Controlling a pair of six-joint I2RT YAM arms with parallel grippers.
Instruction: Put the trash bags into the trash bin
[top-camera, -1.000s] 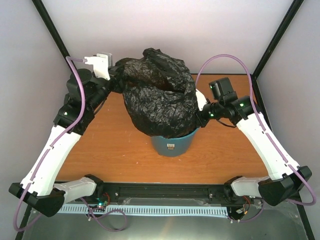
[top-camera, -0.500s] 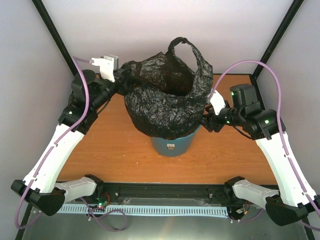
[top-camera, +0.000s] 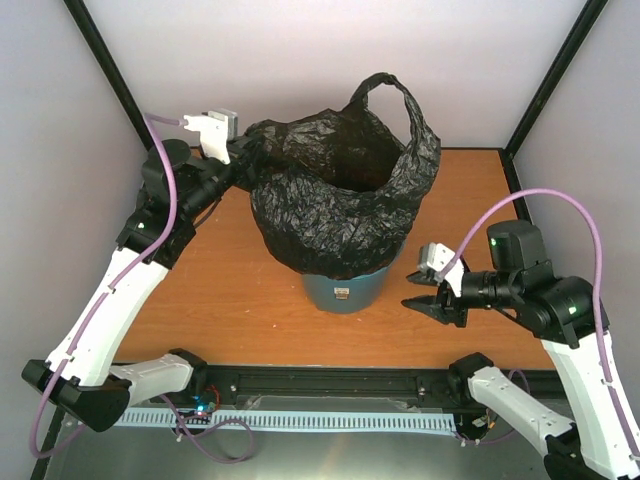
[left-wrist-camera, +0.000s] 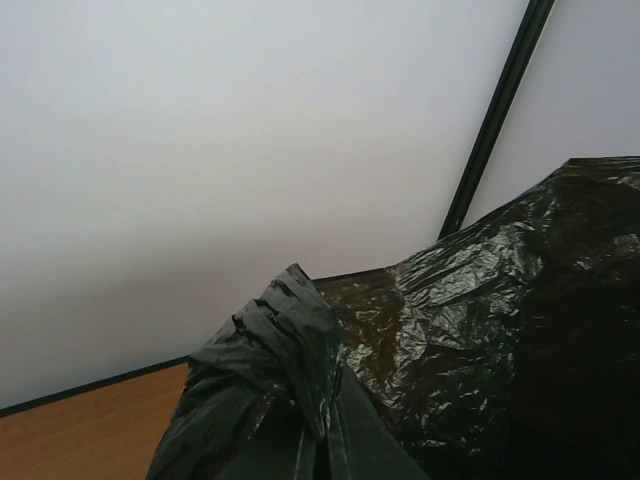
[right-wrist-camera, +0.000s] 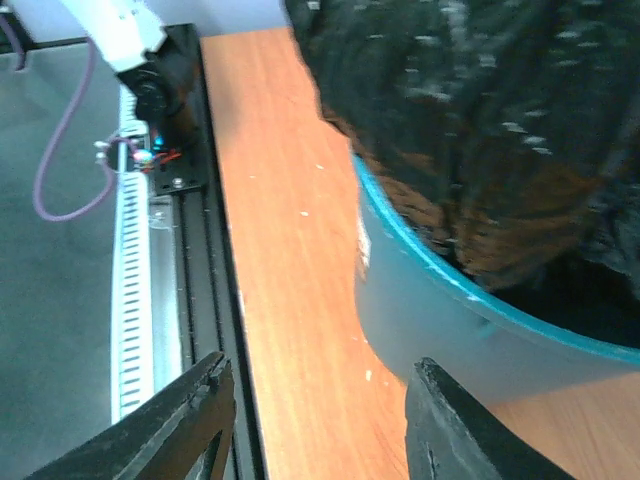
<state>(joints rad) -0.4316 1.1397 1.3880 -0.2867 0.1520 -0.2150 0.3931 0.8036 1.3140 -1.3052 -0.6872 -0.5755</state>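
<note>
The right gripper (top-camera: 411, 290) is pulling back along the desk (top-camera: 230, 300), jaws partly open and empty, having let go of the bag (top-camera: 330, 210). The left gripper (top-camera: 243, 155) is still pinching bunched film, leaving the bag draping over the bin (top-camera: 345, 290), not yet tucked in.

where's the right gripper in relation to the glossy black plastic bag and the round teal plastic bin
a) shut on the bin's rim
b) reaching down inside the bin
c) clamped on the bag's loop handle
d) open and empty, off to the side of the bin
d: the right gripper is open with nothing between its fingers, beside the round teal plastic bin and clear of the glossy black plastic bag draped over it.
</note>
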